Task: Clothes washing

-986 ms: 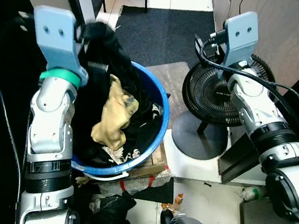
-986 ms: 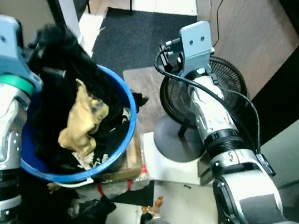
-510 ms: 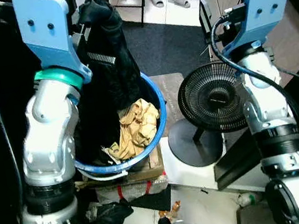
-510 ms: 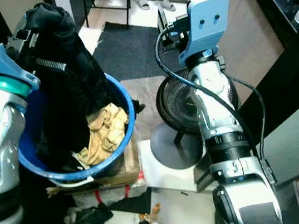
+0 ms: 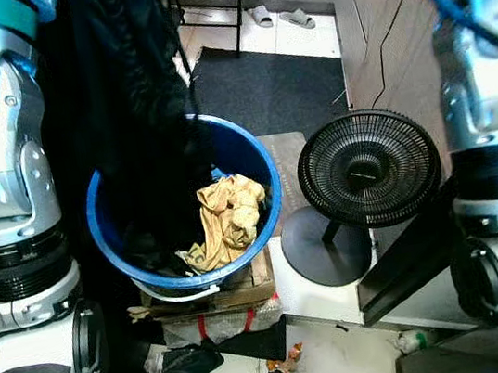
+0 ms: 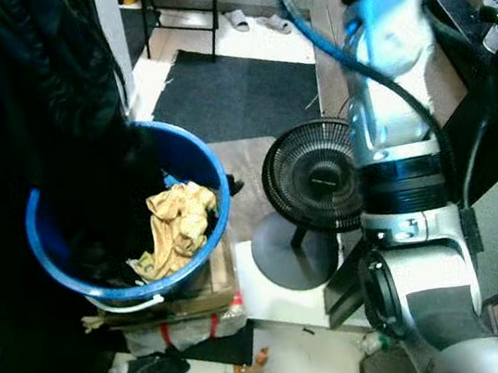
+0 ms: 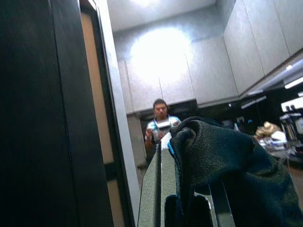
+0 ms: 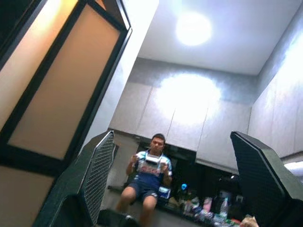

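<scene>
Left wrist view: we see the left gripper (image 7: 189,208) clenched on a dark garment (image 7: 222,170), cloth bunched over its fingers (image 7: 156,189). In the head views we note the garment hanging as a long black drape from above the frame, its lower end inside the blue tub (image 5: 255,162). A yellow cloth (image 5: 226,218) lies in the tub beside it. A black fan (image 5: 368,169) stands just beside the tub. The right gripper (image 8: 175,189) is released, fingers (image 8: 90,184) spread well apart, holding nothing. A seated person (image 8: 147,179) appears beyond it.
</scene>
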You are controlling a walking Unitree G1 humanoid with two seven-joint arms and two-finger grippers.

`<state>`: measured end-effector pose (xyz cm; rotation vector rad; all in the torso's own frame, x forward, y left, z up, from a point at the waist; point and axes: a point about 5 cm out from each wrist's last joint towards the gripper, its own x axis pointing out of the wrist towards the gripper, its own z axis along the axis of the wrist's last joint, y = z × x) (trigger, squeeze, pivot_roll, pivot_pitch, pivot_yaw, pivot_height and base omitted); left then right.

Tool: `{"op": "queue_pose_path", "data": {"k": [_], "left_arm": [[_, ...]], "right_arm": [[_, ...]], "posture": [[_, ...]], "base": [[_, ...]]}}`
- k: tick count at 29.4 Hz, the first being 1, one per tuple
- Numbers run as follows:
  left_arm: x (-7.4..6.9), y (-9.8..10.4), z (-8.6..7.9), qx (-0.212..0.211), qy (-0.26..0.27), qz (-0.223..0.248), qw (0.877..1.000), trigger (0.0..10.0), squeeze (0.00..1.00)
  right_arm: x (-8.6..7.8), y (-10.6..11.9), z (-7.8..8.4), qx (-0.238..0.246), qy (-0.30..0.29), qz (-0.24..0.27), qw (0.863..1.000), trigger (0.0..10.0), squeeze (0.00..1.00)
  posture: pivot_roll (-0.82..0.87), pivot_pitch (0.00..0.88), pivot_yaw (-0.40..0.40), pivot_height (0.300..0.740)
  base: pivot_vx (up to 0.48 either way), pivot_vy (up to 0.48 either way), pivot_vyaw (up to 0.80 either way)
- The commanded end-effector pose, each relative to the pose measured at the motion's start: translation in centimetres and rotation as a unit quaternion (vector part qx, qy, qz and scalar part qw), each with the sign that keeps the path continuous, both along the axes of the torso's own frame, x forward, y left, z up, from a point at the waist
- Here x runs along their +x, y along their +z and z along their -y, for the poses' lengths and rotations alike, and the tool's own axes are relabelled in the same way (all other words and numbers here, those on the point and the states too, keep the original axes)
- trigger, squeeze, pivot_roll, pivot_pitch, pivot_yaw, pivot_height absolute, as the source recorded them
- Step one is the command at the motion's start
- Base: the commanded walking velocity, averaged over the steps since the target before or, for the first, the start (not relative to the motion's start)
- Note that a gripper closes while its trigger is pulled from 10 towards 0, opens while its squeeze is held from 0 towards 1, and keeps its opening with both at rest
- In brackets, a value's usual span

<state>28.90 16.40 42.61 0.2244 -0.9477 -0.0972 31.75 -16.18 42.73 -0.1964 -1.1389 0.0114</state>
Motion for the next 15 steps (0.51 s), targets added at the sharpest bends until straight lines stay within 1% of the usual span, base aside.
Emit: {"op": "queue_pose_path", "data": {"k": [1,3,4,6,15], "left_arm": [[-0.1,-0.5,0.8,-0.001,-0.015,-0.006,1.000,10.0,0.00],[0.2,-1.0,1.0,0.003,-0.017,-0.012,1.000,10.0,0.00],[0.2,-1.0,1.0,0.003,-0.017,-0.012,1.000,10.0,0.00],[0.5,-1.2,1.1,0.000,-0.020,-0.018,1.000,10.0,0.00],[0.9,-1.9,1.4,-0.009,-0.023,-0.035,0.999,10.0,0.00]], "right_arm": [[0.5,-0.8,0.7,0.006,-0.008,-0.027,1.000,10.0,0.00],[1.6,-2.7,0.5,0.011,-0.007,-0.070,0.997,10.0,0.00],[1.6,-2.7,0.5,0.011,-0.007,-0.070,0.997,10.0,0.00],[2.1,-3.9,0.2,0.013,-0.003,-0.092,0.996,10.0,0.00],[2.7,-4.5,0.0,0.015,0.003,-0.116,0.993,10.0,0.00]], "posture": [[0.04,0.045,-0.055,0.740],[0.04,0.046,-0.053,0.740],[0.04,0.046,-0.053,0.740],[0.04,0.045,-0.052,0.740],[0.04,0.045,-0.056,0.740]], "base": [[0.000,0.000,0.00],[0.000,0.000,0.00],[0.000,0.000,0.00],[0.000,0.000,0.00],[0.000,0.000,0.00]]}}
